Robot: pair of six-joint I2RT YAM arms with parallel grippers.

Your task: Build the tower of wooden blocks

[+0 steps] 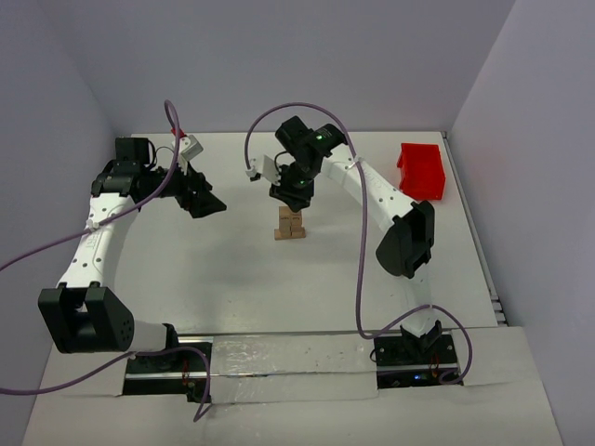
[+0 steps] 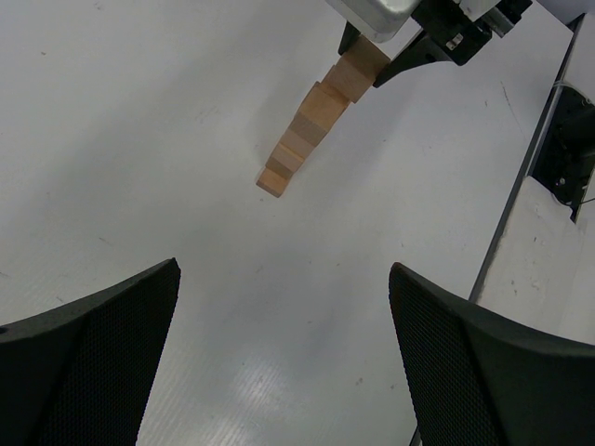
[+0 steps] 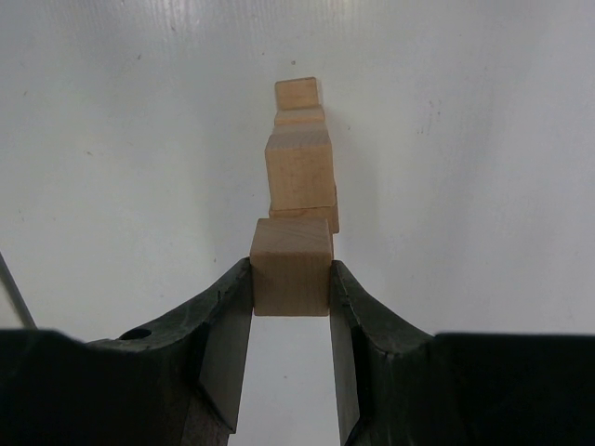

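At the middle of the table point(image 1: 237, 274), a little toward its far side, stands the tower point(image 1: 290, 226), a short stack of plain light wooden cubes. In the top view its lowest layer looks wider than the layers above. Right over the stack is one more block point(image 3: 291, 267), gripped on two opposite sides by the right gripper point(image 1: 296, 193). The dark fingers point(image 3: 223, 316) press flat against the block's sides, and its top face is level and in line with the cubes under it. The pictures do not show whether this block already rests on the cube below or hangs just above it. The right arm reaches in from the near right, bends high over the table and points its gripper down at the stack at a slant.

To the left of the tower and well apart from it hangs the left gripper point(image 1: 200, 200), its jaws spread wide with nothing between them. From its own wrist camera the two dark fingers point(image 2: 93, 362) frame bare table, and the stack shows farther off, capped by the other gripper.

Near the far right corner of the table sits a red bin point(image 1: 423, 170), well away from the stack. Purple cables point(image 1: 361, 251) loop along both arms.
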